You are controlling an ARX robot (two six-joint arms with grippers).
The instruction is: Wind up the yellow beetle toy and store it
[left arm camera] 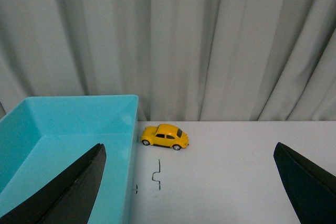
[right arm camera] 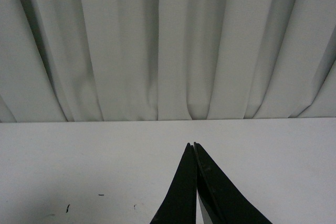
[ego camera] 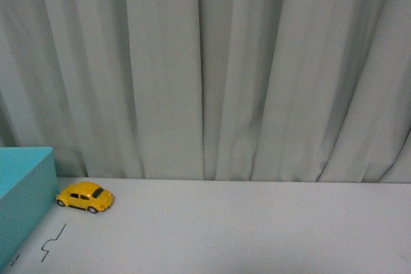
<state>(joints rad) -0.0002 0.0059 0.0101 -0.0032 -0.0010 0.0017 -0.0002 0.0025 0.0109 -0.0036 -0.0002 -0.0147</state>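
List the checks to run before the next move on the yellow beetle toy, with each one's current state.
1. The yellow beetle toy upright on its wheels on the table: ok.
2. The toy free of both tools: ok.
3. The left tool open and facing the toy: ok.
4. The right tool ready to grasp: not ok, jaws shut.
5. The turquoise bin open-topped beside the toy: ok.
6. Room for a finger between toy and bin: not ok.
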